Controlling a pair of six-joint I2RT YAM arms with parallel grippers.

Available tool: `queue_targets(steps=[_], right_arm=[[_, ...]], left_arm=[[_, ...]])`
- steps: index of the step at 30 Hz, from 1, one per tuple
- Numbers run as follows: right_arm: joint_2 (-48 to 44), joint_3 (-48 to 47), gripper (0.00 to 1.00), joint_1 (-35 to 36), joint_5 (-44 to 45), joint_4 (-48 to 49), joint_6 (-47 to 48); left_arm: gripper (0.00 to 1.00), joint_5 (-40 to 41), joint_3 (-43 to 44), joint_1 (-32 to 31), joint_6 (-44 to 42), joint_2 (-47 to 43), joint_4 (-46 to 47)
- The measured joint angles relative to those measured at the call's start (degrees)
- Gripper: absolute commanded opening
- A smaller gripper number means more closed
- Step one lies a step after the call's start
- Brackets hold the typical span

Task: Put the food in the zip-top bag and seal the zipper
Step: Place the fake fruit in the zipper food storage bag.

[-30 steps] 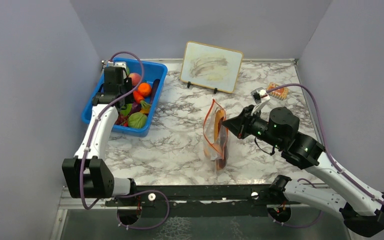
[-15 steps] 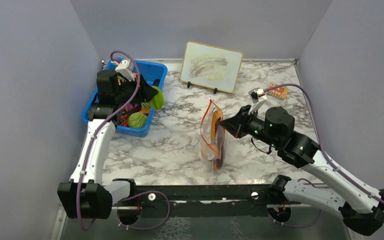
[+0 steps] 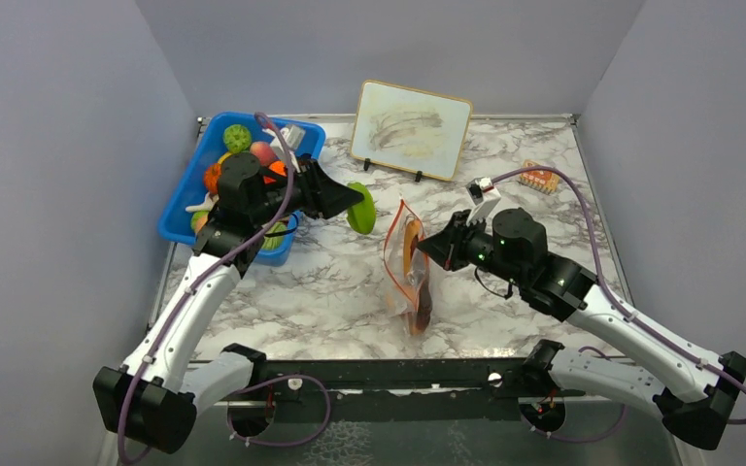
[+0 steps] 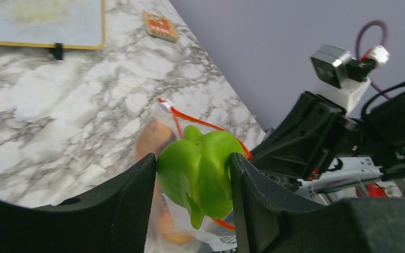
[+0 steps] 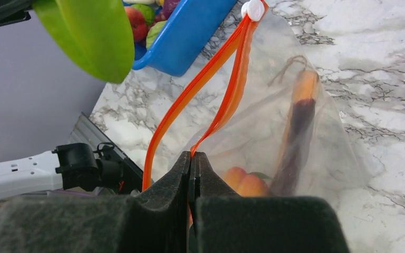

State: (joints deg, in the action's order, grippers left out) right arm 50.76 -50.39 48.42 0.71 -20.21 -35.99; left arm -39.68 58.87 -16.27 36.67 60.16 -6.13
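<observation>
- Nearest to us, the right tool [image 5: 192, 157] has its two fingers pressed together, clamped on one lip of the zipper [image 5: 211, 89], the orange-red strip along the mouth of the zip-top bag [image 3: 410, 282].
- The bag stands on the marble counter [image 3: 330, 282] between the two arms. Its mouth gapes: the pinched lip and the free lip bow apart, and they meet at the white slider tab [image 5: 253, 9] at the far end.
- Through the clear plastic we see food already inside: a round orange piece [image 5: 242, 184] low down, just beyond the right tool's fingertips, and a long orange-and-dark piece [image 5: 298, 132] leaning up the bag's side.
- A little farther out, the left tool [image 4: 193, 158] is partly open, its fingers clamped on either side of a green pepper [image 4: 199, 176], which fills the gap between them.
- The pepper hangs in the air off the counter, just to the left of the bag's mouth and apart from it. In the left wrist view the open mouth lies right behind the pepper.
- Farther left sits the blue bin [image 3: 179, 218], holding the remaining food, among it a green ball [image 3: 237, 137].
- Farthest away, a framed board [image 3: 411, 116] stands at the back, and a small orange packet [image 3: 539, 178] lies to its right.
</observation>
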Motion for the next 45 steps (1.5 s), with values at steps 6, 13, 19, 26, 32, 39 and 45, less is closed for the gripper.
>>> queue_targets(steps=[6,13,19,26,32,39,45], right_arm=[[0.35,1.33,0.01,0.0,0.0,0.98,-0.42],[0.96,1.33,0.01,0.0,0.0,1.88,-0.44],[0.98,1.31,0.01,0.0,0.0,2.1,-0.39],[0.98,1.27,0.01,-0.07,0.07,1.95,-0.2],[0.98,1.27,0.01,-0.09,0.24,1.68,-0.09],[1.18,0.61,0.01,-0.11,-0.04,1.97,0.04],[1.95,0.09,0.01,-0.11,-0.11,1.99,0.26]], left_arm=[[0.2,0.15,-5.09,-8.04,6.21,-0.13,7.28],[0.2,3.08,-9.07,-15.17,9.22,0.79,12.92],[0.2,5.29,-10.29,-18.64,10.51,3.91,17.18],[0.2,7.87,-10.78,-19.87,9.27,6.49,16.72],[0.2,10.64,-10.6,-20.2,5.6,6.69,12.59],[0.5,13.64,-8.26,-20.81,0.98,9.62,6.78],[0.72,13.4,-5.62,-21.66,-0.94,10.93,4.28]])
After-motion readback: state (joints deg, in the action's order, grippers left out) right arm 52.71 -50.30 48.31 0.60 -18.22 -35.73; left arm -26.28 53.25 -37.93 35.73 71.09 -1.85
